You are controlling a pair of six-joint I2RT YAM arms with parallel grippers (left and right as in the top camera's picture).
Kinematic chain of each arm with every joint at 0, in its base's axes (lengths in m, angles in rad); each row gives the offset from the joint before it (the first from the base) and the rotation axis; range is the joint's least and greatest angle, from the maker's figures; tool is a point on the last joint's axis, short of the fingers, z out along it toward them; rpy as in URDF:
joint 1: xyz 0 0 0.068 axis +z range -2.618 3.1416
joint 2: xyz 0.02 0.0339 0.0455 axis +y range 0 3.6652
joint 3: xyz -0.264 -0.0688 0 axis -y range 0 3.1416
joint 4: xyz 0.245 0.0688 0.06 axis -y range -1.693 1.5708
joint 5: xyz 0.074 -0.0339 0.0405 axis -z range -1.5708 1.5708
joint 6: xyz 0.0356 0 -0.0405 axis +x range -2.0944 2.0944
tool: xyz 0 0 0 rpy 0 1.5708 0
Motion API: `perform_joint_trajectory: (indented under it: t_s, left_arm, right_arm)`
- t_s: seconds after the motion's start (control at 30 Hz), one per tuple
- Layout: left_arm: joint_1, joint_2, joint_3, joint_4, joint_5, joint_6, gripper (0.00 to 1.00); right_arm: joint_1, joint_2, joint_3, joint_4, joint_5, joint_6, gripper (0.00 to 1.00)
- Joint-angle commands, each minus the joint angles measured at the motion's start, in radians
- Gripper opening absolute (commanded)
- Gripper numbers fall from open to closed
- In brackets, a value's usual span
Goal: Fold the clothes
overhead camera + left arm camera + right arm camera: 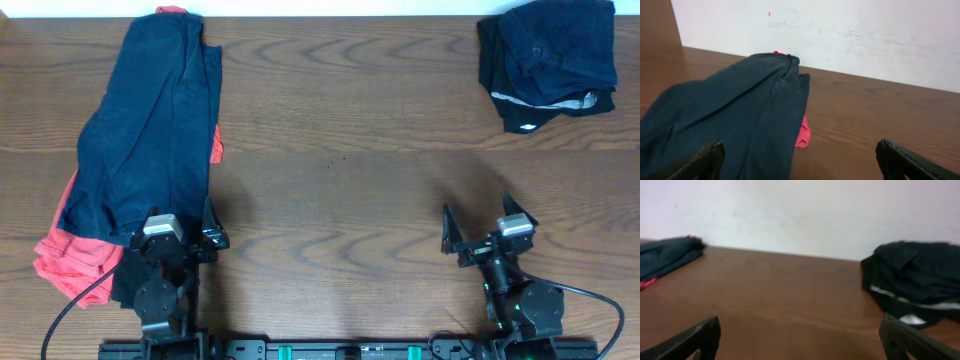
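Note:
A long dark navy garment lies spread on the left of the table, on top of a coral-red one that sticks out at its near left and right edge. The navy cloth and a red fold also show in the left wrist view. A folded pile of dark clothes with pale-grey trim sits at the far right, also seen as dark clothes from the right wrist. My left gripper is open at the navy garment's near end. My right gripper is open over bare wood, holding nothing.
The brown wooden table runs between the two piles. A white wall stands behind the table's far edge. Cables trail from both grippers' wrists at the near edge.

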Motion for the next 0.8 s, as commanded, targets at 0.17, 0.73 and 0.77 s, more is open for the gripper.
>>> perform_joint_trajectory:
  t_s: [0.17, 0.73, 0.77]
  left_arm:
    - [0.005, -0.007, -0.007, 0.043, 0.119, -0.055, 0.98]
    - [0.005, 0.443, 0.369, -0.051, 0.121, -0.051, 0.98]
    - [0.005, 0.492, 0.408, -0.063, 0.121, -0.051, 0.98]
  right_arm:
    - [-0.002, -0.007, 0.008, 0.074, 0.050, 0.002, 0.99]
    - [-0.002, 0.566, 0.413, 0.146, 0.008, 0.000, 0.99]
    - [-0.002, 0.625, 0.458, 0.145, -0.016, 0.000, 0.99]
